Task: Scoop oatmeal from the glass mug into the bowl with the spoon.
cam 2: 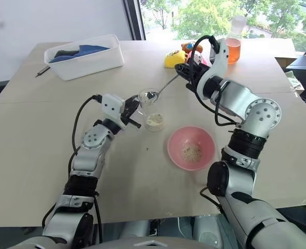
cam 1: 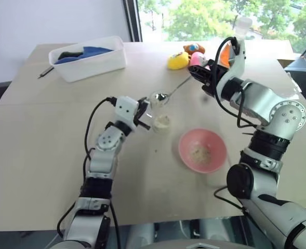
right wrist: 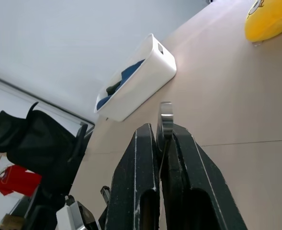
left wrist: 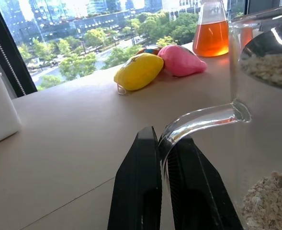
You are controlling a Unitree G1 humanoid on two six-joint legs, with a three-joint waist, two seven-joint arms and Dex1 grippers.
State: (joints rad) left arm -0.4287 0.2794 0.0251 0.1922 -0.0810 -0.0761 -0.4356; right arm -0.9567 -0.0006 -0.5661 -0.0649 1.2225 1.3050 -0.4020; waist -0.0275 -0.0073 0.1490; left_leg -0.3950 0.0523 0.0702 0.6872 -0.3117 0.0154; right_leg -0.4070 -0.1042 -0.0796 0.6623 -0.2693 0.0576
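The glass mug [cam 1: 161, 118] stands mid-table with oatmeal [cam 1: 162, 122] in its bottom. My left gripper [left wrist: 162, 139] is shut on the mug's curved glass handle [left wrist: 200, 120]. My right gripper [right wrist: 162, 136] is shut on the end of the spoon's handle [right wrist: 166, 116]. The spoon [cam 1: 173, 89] slants down to the left, and its oval bowl [cam 1: 159, 97] hangs just inside the mug's rim. Seen through the glass in the left wrist view, pale flakes [left wrist: 270, 67] seem to lie in it. The pink bowl [cam 1: 215, 139] sits right of the mug, with a small clump of oatmeal [cam 1: 200, 153] inside.
A white tub [cam 1: 88, 65] holding blue and dark items stands at the back left, with a dark pen [cam 1: 45, 71] beside it. A yellow toy [cam 1: 177, 60], a pink toy [cam 1: 197, 58] and an orange-liquid flask [cam 2: 234, 45] crowd the far edge behind my right gripper.
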